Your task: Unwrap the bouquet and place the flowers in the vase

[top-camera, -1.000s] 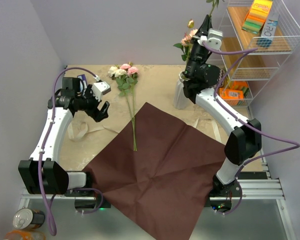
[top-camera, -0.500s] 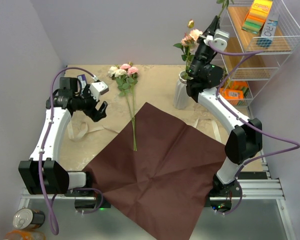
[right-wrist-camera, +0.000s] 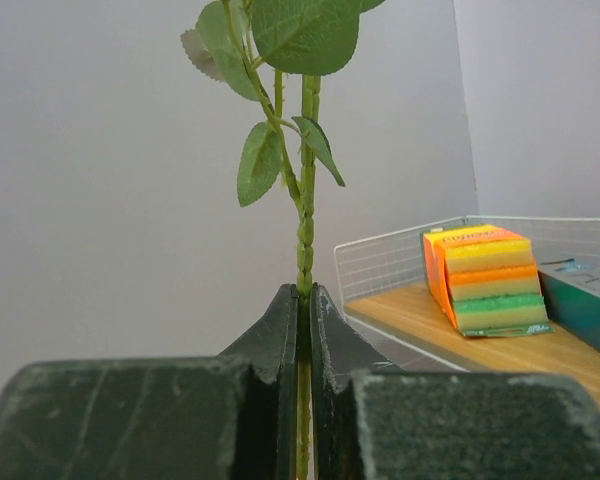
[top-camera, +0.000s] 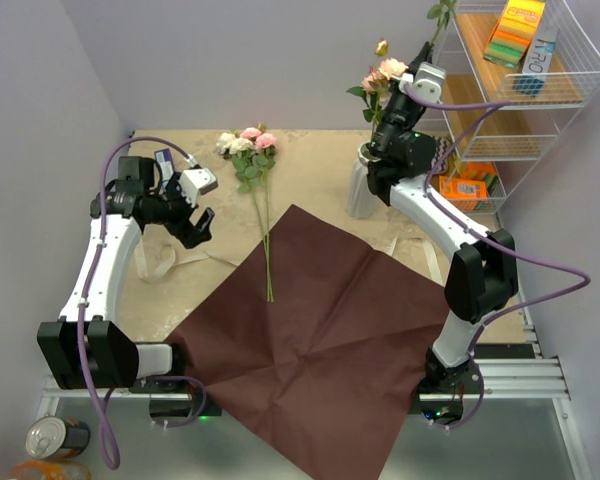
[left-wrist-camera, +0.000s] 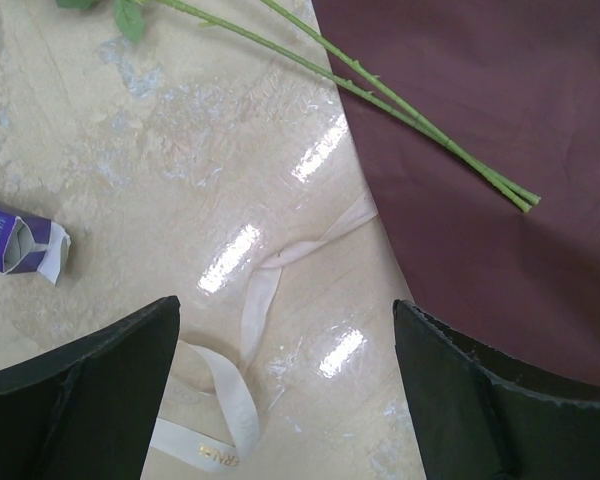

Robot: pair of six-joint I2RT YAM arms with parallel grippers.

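Note:
The bouquet is undone. Its dark maroon paper (top-camera: pixel 320 330) lies flat on the table, and the beige ribbon (top-camera: pixel 165 262) lies loose at the left. Several flowers (top-camera: pixel 252 148) lie on the table, with their stems (left-wrist-camera: pixel 420 125) reaching onto the paper (left-wrist-camera: pixel 500 150). The white vase (top-camera: pixel 361 185) at the back right holds pink and peach roses (top-camera: pixel 382 75). High above it, my right gripper (top-camera: pixel 420 52) is shut on an upright leafy stem (right-wrist-camera: pixel 304 230); its fingertips (right-wrist-camera: pixel 303 295) pinch it. My left gripper (top-camera: pixel 202 225) hangs open over the ribbon (left-wrist-camera: pixel 255 300), its jaws (left-wrist-camera: pixel 285 390) holding nothing.
A wire shelf (top-camera: pixel 570 90) stands at the right with stacked sponges (top-camera: pixel 520 25) and a teal box. Orange packets (top-camera: pixel 470 187) sit on its lower level, beside the vase. A small purple carton (left-wrist-camera: pixel 10 240) lies behind the ribbon. A tin can (top-camera: pixel 55 435) stands off the table's near-left corner.
My right gripper has swayed a little right and then back with the stem above the vase. My left gripper has drifted slightly left, still open.

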